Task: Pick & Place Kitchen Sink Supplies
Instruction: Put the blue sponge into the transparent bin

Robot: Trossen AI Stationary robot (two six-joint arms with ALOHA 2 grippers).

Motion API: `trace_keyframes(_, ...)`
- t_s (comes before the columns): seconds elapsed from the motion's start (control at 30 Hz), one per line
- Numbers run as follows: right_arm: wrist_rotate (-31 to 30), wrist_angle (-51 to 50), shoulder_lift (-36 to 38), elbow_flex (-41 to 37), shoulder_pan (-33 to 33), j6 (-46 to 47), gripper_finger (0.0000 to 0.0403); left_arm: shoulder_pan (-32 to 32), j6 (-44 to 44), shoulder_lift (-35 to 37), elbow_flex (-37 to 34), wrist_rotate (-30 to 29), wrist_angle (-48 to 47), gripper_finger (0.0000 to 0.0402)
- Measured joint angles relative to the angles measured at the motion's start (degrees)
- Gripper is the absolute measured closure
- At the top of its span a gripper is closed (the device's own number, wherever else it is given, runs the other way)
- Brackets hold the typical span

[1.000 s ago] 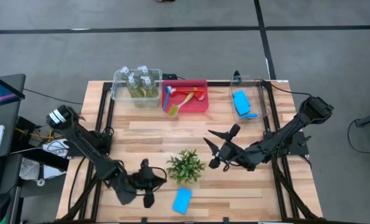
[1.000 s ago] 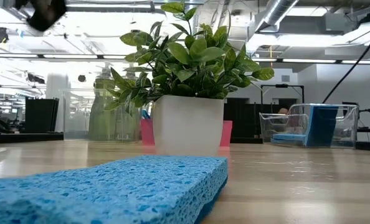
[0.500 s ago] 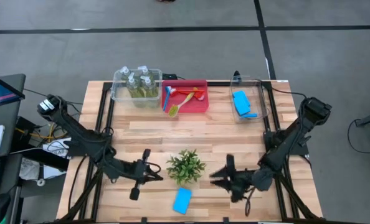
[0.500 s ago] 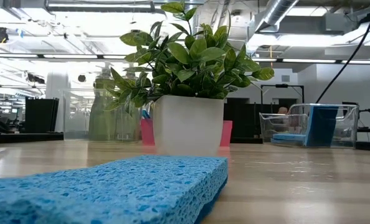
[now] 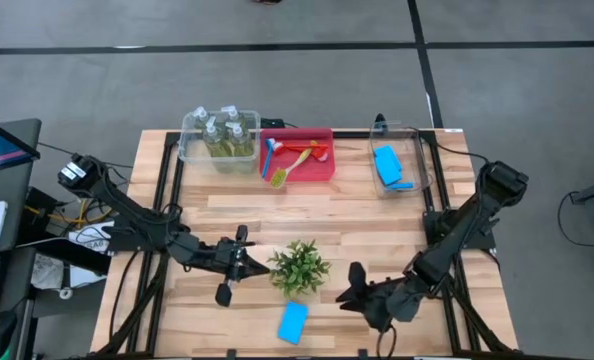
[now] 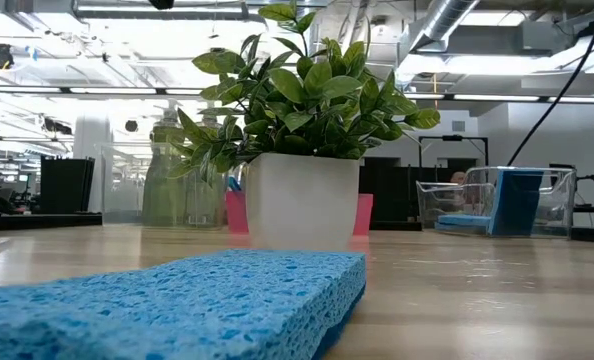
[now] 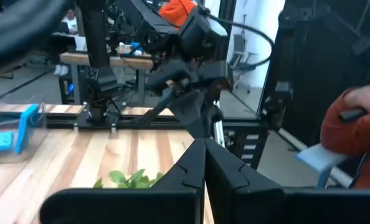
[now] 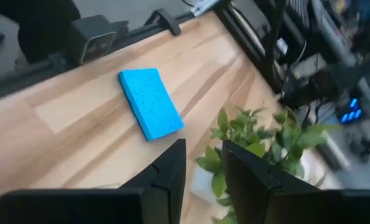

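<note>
One blue sponge (image 5: 293, 321) lies flat on the table near its near edge, in front of the potted plant (image 5: 299, 266); it fills the low view's foreground (image 6: 177, 300). Clear bottles (image 5: 220, 135) stand in a clear bin at the far left. Brushes (image 5: 295, 157) lie in the red bin. More blue sponges (image 5: 389, 166) sit in the clear bin at the far right. My left gripper (image 5: 255, 266) is shut, just left of the plant. My right gripper (image 5: 349, 294) hovers right of the sponge (image 8: 151, 102), fingers slightly apart, holding nothing.
The plant in its white pot (image 6: 302, 200) stands between the two grippers. The three bins line the far edge: clear bin (image 5: 189, 150), red bin (image 5: 322, 135), clear bin (image 5: 417, 160). Bare wood lies in the middle. A person's red sleeve (image 7: 359, 121) shows beyond the table.
My left gripper has risen from the near edge and shifted slightly toward the table's far side, ending beside the plant. My right gripper has moved from the table's middle toward the near edge, coming down right of the sponge. The sponge and plant have stayed put.
</note>
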State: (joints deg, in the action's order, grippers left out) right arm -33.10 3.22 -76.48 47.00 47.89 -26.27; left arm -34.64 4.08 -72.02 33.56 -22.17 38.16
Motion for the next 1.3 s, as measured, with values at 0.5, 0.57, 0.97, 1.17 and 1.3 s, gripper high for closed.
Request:
trace_keyframes(0.5, 0.48, 9.46, -11.33, 1.72, -2.14, -11.21, 0.0306, -1.39, 3.48, -0.01, 0.0, -0.03, 0.29, 0.0398)
trace_keyframes(0.57, 3.02, 8.27, -14.23, 3.55, -3.96, -11.22, 0.0306, -1.36, 3.49, -0.01, 0.0, -0.05, 0.35, 0.0398)
trace_keyframes(0.97, 22.24, -13.12, -24.98, 20.37, -9.82, -10.9, 0.0306, -1.36, 3.42, -0.01, 0.0, -0.05, 0.45, 0.0398)
trace_keyframes(1.17, 27.54, -17.27, -29.16, 25.97, -10.96, -14.73, 0.0306, -1.36, 3.46, -0.01, 0.0, -0.05, 0.45, 0.0398)
trace_keyframes(1.3, 28.81, -18.17, -30.74, 27.8, -11.72, -16.76, 0.0306, -1.36, 3.47, -0.01, 0.0, -0.05, 0.45, 0.0398)
